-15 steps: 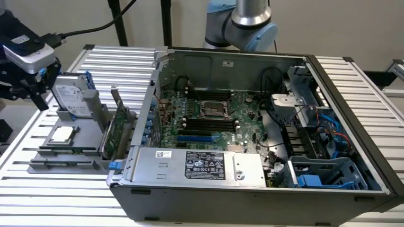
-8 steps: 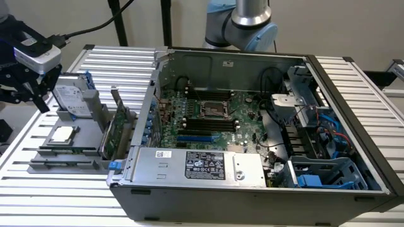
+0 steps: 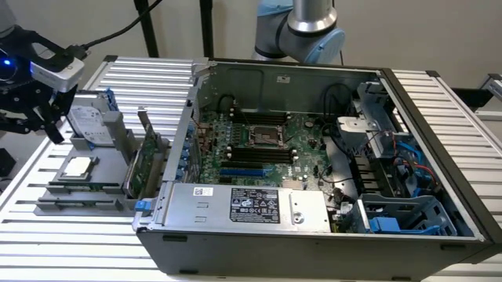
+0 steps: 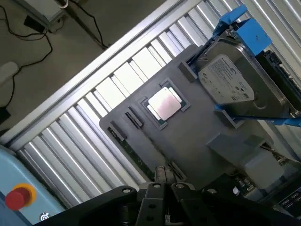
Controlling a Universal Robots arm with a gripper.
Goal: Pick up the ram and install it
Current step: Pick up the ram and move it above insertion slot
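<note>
The ram (image 4: 134, 153) is a thin green stick lying in a slot along one edge of the grey holder tray (image 4: 197, 136); in the exterior view the ram (image 3: 79, 187) sits near the tray's front, left of the computer case. My gripper (image 3: 32, 132) hangs above the tray's front part, near the ram. In the wrist view my gripper (image 4: 167, 175) has its fingertips (image 4: 160, 175) drawn together with nothing between them, well above the ram. The motherboard's black memory slots (image 3: 255, 154) lie inside the open case.
On the tray stand a silver hard drive in a blue frame (image 3: 90, 120), a square processor chip (image 3: 79, 167) and a tall green expansion card (image 3: 145, 158). The open computer case (image 3: 314, 235) fills the slatted table's middle. A red stop button (image 4: 16, 197) sits off the table.
</note>
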